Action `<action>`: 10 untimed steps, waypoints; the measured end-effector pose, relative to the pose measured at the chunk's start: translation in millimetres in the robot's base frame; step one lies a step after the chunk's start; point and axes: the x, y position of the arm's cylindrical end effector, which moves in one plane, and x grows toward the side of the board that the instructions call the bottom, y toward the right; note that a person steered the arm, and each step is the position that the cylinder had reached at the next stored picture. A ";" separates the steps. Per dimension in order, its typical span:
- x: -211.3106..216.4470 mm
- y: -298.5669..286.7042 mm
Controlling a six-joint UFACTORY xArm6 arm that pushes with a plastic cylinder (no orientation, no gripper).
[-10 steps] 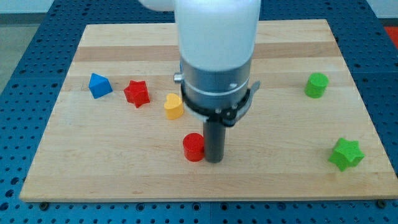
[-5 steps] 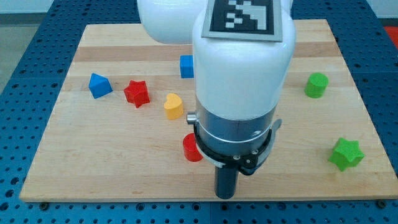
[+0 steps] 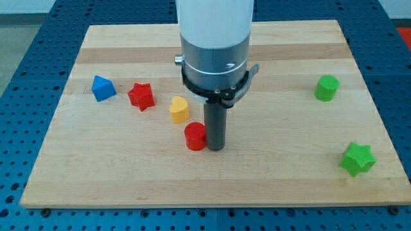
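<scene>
My tip [image 3: 215,149] rests on the wooden board [image 3: 128,179] right beside a red cylinder [image 3: 194,136], touching its right side. Just up and to the left of that cylinder lies a yellow heart [image 3: 179,110]. Further left are a red star [image 3: 141,96] and a blue block [image 3: 102,87]. The arm's wide body hides the board behind it, including the blue cube seen earlier.
A green cylinder [image 3: 326,87] stands near the board's right edge. A green star [image 3: 357,159] lies at the lower right. A blue perforated table top [image 3: 26,38] surrounds the board.
The tip swung down toward the board's bottom edge, then came back up and left beside the red cylinder. That cylinder has shifted up and left, closer to the yellow heart.
</scene>
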 end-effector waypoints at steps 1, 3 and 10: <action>-3.0 -1.1; 42.1 23.5; -25.7 -36.6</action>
